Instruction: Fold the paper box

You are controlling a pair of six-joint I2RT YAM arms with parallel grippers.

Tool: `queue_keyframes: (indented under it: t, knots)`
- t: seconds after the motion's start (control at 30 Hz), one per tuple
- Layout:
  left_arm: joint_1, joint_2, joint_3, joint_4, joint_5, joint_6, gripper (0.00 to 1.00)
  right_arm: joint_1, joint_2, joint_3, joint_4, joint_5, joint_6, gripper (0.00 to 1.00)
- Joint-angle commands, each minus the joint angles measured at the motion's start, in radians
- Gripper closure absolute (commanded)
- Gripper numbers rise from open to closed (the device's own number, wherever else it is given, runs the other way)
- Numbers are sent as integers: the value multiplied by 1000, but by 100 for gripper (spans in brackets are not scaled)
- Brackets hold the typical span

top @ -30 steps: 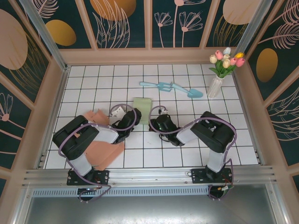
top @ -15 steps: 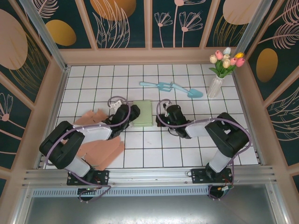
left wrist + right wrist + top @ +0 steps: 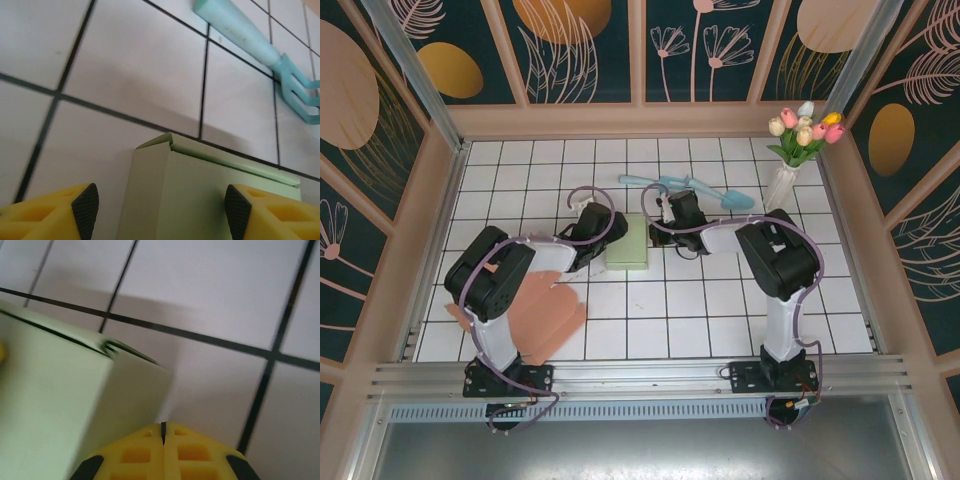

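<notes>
Paper box [image 3: 210, 182] lies before the spread left gripper [image 3: 161, 211], the right gripper [image 3: 163, 432] pressed together beside it.

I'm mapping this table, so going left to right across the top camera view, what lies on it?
Pink sheets → green box → trowel → vase of tulips.

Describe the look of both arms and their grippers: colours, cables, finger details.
The left arm and right arm both have glossy black joint housings with pale grey links, and a lilac cable loops along each. The left gripper has yellow fingers tipped with black pads. The right gripper is the same yellow, moulded with square recesses.
</notes>
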Motion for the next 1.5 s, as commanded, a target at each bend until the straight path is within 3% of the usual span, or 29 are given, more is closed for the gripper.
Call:
queue_keyframes:
  t: [0.0,0.2,0.33,0.57,0.83,1.17,1.47]
  knots:
    - [2,48,51,41,84,17,31,7,35,29,-6,-119,-28,100]
    - [0,160,161,79,233,-16,35,35,25,23,76,-209,13,100]
    - [-2,199,202,92,287,-38,35,45,-17,-41,145,-162,70,100]
    - [6,168,254,-97,104,29,31,34,-215,-302,253,48,188,99]
    - [21,44,136,-132,32,12,28,56,-378,-479,226,90,201,99]
    - [16,-120,-91,-24,123,-69,28,169,-280,-435,266,90,228,99]
    - [-51,-96,-134,77,169,-141,29,214,-209,-359,296,100,240,99]
